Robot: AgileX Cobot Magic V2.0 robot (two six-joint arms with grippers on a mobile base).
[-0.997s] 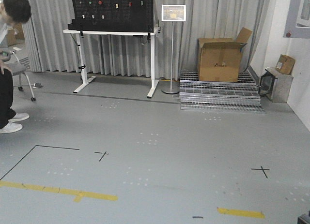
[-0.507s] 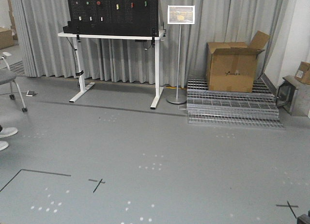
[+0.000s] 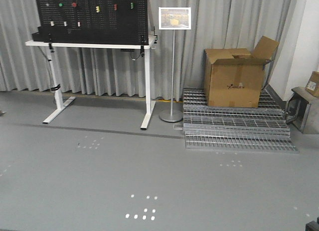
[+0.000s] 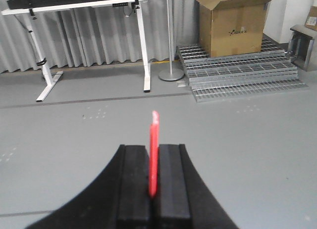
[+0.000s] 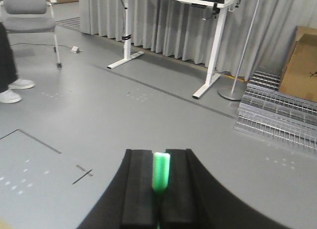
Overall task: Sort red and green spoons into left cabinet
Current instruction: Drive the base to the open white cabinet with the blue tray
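**Now holding both spoons above bare floor**

Nearest, pinches the red spoon (image 4: pixel 154 140) upright and edge-on in the left gripper (image 4: pixel 154 155), clamped from both sides by black fingers (image 4: pixel 133 179), with its tip poking out past them. Likewise grips the green spoon (image 5: pixel 161 172) in the right gripper (image 5: pixel 159 160), closed tight on it, with only a short end on show. Looks out from both wrists over grey floor (image 3: pixel 149 181) dotted with white marks. Further off, in the right wrist view, catches a chair (image 5: pixel 27 11) and white shoes (image 5: pixel 10 96) at the left edge. Beyond, faces a white-legged table (image 3: pixel 94 45) carrying a black pegboard (image 3: pixel 89 16), with a sign stand (image 3: pixel 173 66) just beside it, then a cardboard box (image 3: pixel 234 86) sitting on stacked metal grates (image 3: pixel 234 133). Ends at grey curtains (image 3: pixel 219 21).
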